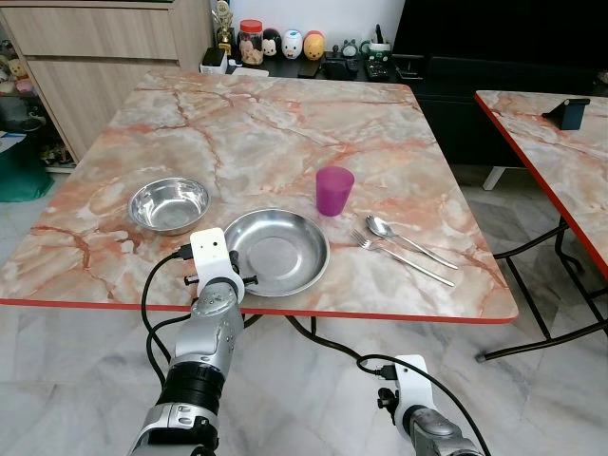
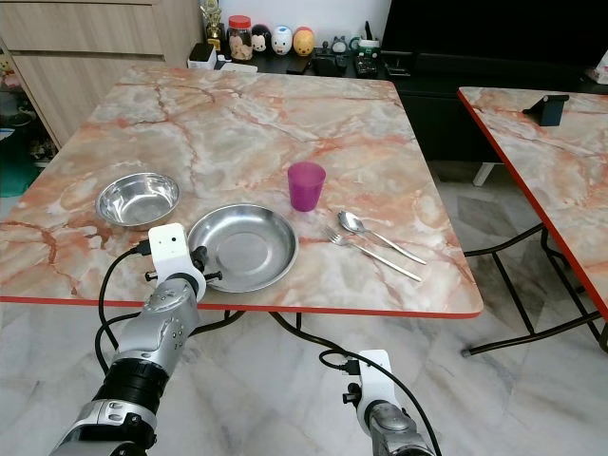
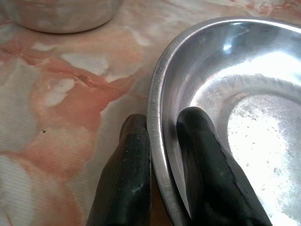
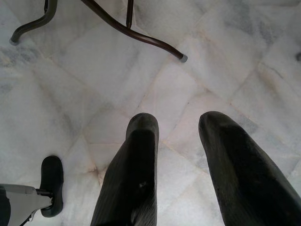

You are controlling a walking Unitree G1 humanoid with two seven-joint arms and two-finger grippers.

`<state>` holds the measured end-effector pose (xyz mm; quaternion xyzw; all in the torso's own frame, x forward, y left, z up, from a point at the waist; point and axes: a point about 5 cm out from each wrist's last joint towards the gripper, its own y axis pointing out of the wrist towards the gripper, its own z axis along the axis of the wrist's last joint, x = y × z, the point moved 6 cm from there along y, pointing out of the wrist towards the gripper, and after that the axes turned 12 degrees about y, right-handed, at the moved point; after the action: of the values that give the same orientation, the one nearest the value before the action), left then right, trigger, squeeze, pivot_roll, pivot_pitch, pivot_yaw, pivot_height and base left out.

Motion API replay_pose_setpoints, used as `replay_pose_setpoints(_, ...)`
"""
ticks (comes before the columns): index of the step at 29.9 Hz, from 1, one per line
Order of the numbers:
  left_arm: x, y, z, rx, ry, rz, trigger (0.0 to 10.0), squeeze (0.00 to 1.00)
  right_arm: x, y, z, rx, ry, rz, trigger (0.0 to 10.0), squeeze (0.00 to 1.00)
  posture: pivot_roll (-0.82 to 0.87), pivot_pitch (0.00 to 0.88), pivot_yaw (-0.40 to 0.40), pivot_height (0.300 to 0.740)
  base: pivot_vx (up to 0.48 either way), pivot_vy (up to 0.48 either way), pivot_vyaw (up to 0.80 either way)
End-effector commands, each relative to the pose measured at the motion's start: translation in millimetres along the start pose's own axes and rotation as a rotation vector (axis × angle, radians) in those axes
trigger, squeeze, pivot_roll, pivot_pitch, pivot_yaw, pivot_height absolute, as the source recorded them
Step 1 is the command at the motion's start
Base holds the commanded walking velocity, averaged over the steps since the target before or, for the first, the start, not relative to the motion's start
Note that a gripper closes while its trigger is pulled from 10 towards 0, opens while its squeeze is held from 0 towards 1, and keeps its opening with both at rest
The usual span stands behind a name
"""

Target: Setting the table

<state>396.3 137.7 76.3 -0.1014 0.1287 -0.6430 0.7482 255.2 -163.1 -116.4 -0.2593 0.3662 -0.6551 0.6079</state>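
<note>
A shallow steel plate (image 1: pixel 280 249) lies near the front edge of the marble table (image 1: pixel 266 123). My left gripper (image 3: pixel 163 125) is shut on the plate's left rim, one finger inside the plate (image 3: pixel 244 94) and one outside. A steel bowl (image 1: pixel 169 203) sits just left of the plate. Behind the plate's right side stands a purple cup (image 1: pixel 334 190). A spoon (image 1: pixel 404 237) and fork (image 1: pixel 404 258) lie side by side to the right. My right gripper (image 4: pixel 181 125) hangs open over the floor, below the table edge.
A second marble table (image 1: pixel 560 152) stands to the right with a dark object (image 1: pixel 570 112) on it. Figurines and a jar (image 1: pixel 252 40) line a low cabinet behind the table. A wooden cabinet (image 1: pixel 85 47) is at back left. Table legs (image 4: pixel 127 28) cross the marble floor.
</note>
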Motion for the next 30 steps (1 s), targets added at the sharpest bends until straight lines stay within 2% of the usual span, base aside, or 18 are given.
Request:
replay_pose_setpoints(1, 8.1, -1.5, -4.4, -0.017, 0.028, -0.03, 0.0, 0.0, 2.6, -0.2, -0.7, -0.006, -0.004, -0.005, 10.0, 0.0, 0.05, 0.0, -0.076, 0.74, 0.0, 0.0, 0.0)
replay_pose_setpoints(3, 8.3, -1.8, -4.6, -0.017, 0.028, -0.032, 0.0, 0.0, 2.6, -0.2, -0.8, -0.007, -0.004, -0.005, 10.0, 0.0, 0.05, 0.0, -0.076, 0.74, 0.0, 0.0, 0.0)
replay_pose_setpoints(4, 14.2, -4.3, -3.1, 0.0, -0.031, -0.081, 0.0, 0.0, 2.7, -0.2, -0.8, -0.007, -0.003, -0.004, 10.0, 0.0, 0.05, 0.0, -0.079, 0.74, 0.0, 0.0, 0.0)
replay_pose_setpoints(5, 20.0, -7.7, 3.6, 0.044, -0.071, -0.133, 4.6, 0.0, 2.9, -0.2, -0.9, -0.007, -0.004, -0.005, 10.0, 0.0, 0.05, 0.0, -0.08, 0.74, 0.0, 0.0, 0.0)
replay_pose_setpoints(6, 21.4, -8.9, 6.4, 0.062, -0.074, -0.146, 4.6, 0.0, 3.0, -0.2, -0.9, -0.007, -0.004, -0.005, 10.0, 0.0, 0.05, 0.0, -0.08, 0.74, 0.0, 0.0, 0.0)
replay_pose_setpoints(7, 24.3, -10.8, 9.6, 0.083, -0.077, -0.17, 9.5, 0.0, 3.1, -0.2, -0.9, -0.008, -0.004, -0.005, 10.0, 0.0, 0.05, 0.0, -0.081, 0.74, 0.0, 0.0, 0.0)
replay_pose_setpoints(8, 29.6, -14.6, 12.6, 0.105, -0.095, -0.217, 10.0, 0.0, 3.3, -0.2, -0.9, -0.008, -0.005, -0.005, 10.0, 0.0, 0.05, 0.0, -0.083, 0.74, 0.0, 0.0, 0.0)
replay_pose_setpoints(13, 35.9, -24.0, 14.5, 0.147, -0.079, -0.291, 10.0, 0.0, 3.6, -0.2, -0.6, -0.008, -0.009, -0.003, 10.0, 0.0, 0.06, 0.0, -0.086, 0.74, 0.0, 0.0, 0.0)
replay_pose_setpoints(21, 25.4, -26.4, 5.4, 0.131, -0.101, -0.28, 10.0, 0.0, 4.2, -0.2, 0.0, -0.008, -0.013, -0.004, 10.0, 0.0, 0.05, 0.0, -0.09, 0.74, 0.0, 0.0, 0.0)
replay_pose_setpoints(26, 16.8, -32.9, 9.5, 0.159, -0.206, -0.299, 10.0, 0.0, 4.6, -0.2, 0.1, -0.009, -0.017, -0.003, 10.0, 0.0, 0.06, 0.0, -0.095, 0.74, 0.0, 0.0, 0.0)
replay_pose_setpoints(27, 16.8, -32.9, 9.5, 0.159, -0.206, -0.299, 10.0, 0.0, 4.6, -0.2, 0.1, -0.009, -0.017, -0.003, 10.0, 0.0, 0.06, 0.0, -0.095, 0.74, 0.0, 0.0, 0.0)
replay_pose_setpoints(30, 13.6, -40.9, 23.4, 0.24, -0.273, -0.325, 10.0, 0.0, 5.2, -0.3, 0.2, -0.008, -0.018, -0.005, 10.0, 0.0, 0.06, 0.0, -0.097, 0.74, 0.0, 0.0, 0.0)
